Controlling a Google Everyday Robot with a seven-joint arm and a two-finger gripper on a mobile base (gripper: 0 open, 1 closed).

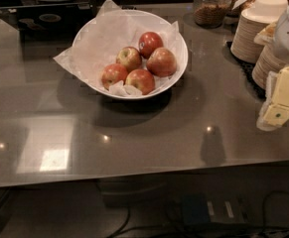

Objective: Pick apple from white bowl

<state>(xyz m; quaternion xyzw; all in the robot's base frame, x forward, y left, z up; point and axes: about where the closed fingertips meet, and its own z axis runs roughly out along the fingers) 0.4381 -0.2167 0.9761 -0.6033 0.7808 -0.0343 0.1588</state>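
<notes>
Counter: glossy grey-brown stone countertop (134,148) with lamp glints.
Bowl: wide, shallow white bowl (92,29) lined with crumpled white paper, at 12 o'clock on the counter.
Apple: largest, round, dull red-orange apple (161,62), at 3 o'clock in the bowl's cluster of five.
Gripper: pale yellow-and-white robot gripper (278,105), at 4 o'clock from the bowl, well apart; it is fully open.
Plates: stacked beige disposable plates (248,33), at 2 o'clock.

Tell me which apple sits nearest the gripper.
The largest apple, dull red-orange, rightmost in the white bowl; the other four lie farther from the gripper at the frame's right edge.
</notes>
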